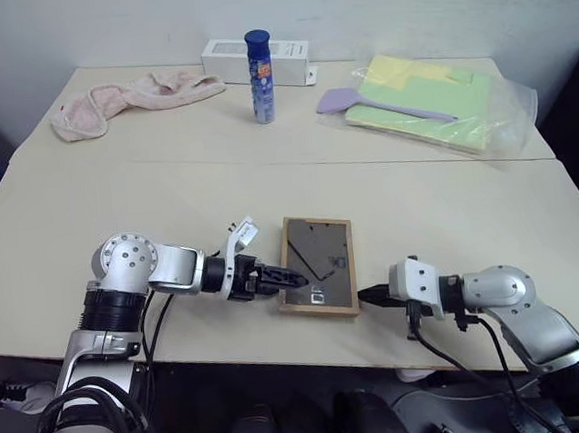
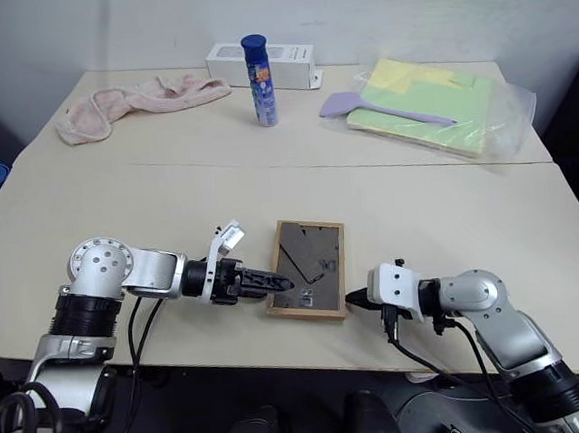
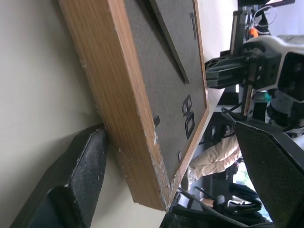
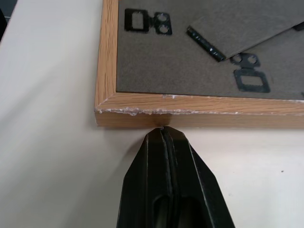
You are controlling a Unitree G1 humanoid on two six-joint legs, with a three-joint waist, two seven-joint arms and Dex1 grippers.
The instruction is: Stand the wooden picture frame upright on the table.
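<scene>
Near edge of worktop [image 1: 95, 292]: frame [image 1: 317, 264] lies back-up, long axis 6-to-12.
Left gripper [image 1: 292, 277]: fingers apart, straddling frame's 9 o'clock edge; nearer arm.
Right gripper [image 1: 366, 296]: fingers together, tip against 3 o'clock edge, bracing.
Far, 12 o'clock: bottle [image 1: 259, 76].
</scene>
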